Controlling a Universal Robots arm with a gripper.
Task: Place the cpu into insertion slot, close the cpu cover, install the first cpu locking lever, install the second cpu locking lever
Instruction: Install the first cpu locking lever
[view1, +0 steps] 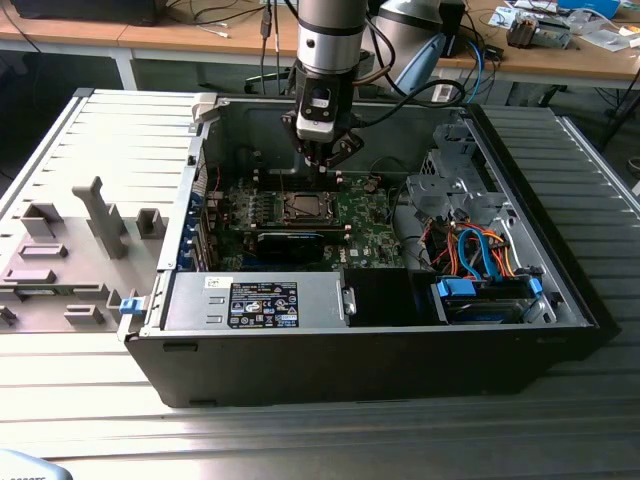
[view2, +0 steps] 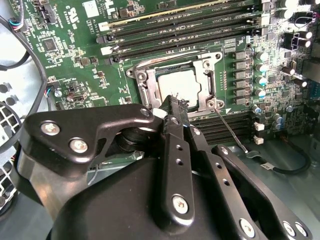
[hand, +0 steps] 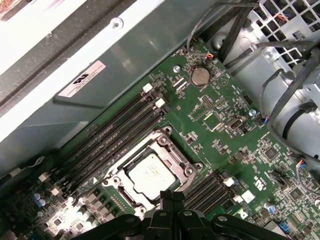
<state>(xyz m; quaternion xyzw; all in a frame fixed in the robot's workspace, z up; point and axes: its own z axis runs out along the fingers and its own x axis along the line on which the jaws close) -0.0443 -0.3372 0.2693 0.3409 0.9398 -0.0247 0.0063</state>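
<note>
gripper pinched shut at insertion slot edge | cpu seated | cpu cover seemingly down | memory slots flanking

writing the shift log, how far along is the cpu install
Done: the cpu sits in the insertion slot, and the cpu cover looks lowered around it. In hand: the shut gripper is at the slot's edge, holding nothing visible. Left: one thin locking lever juts free, unlatched.
</note>
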